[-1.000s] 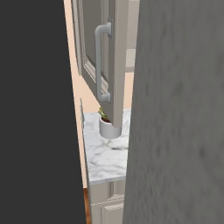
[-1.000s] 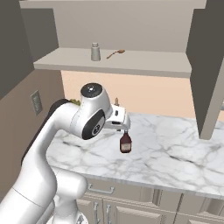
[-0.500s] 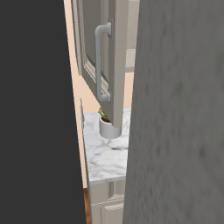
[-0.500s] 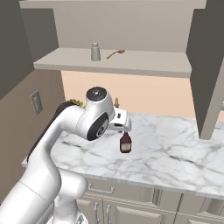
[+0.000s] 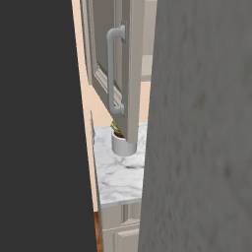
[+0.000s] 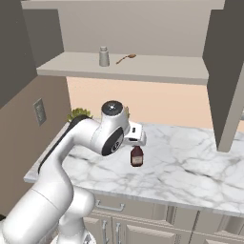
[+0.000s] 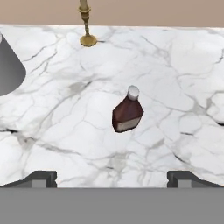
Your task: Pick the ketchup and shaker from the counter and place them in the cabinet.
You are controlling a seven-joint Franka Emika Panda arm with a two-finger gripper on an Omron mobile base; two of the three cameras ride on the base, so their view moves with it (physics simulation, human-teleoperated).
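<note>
The ketchup point(image 6: 137, 156) is a small dark red bottle with a white cap, upright on the white marble counter point(image 6: 190, 162). In the hand view the ketchup point(image 7: 127, 113) sits near the middle of the counter point(image 7: 61, 118), ahead of my gripper point(image 7: 113, 178). The fingertips point(image 7: 43, 177) stand far apart with nothing between them, so the gripper is open. From the right base view my gripper point(image 6: 137, 140) hangs just above the bottle's cap without touching it. A grey shaker point(image 6: 104, 56) stands on the open cabinet's shelf point(image 6: 157, 69).
A spoon point(image 6: 126, 58) lies on the shelf beside the shaker. The open cabinet door point(image 6: 228, 90) hangs at the right; another door with a handle point(image 5: 115, 69) is at the left. A potted plant point(image 6: 78, 114) and a brass candlestick point(image 7: 87, 26) stand by the wall.
My arm has swung a little to the right and lower, bringing the hand over the ketchup. The bottle and the shaker have stayed put.
</note>
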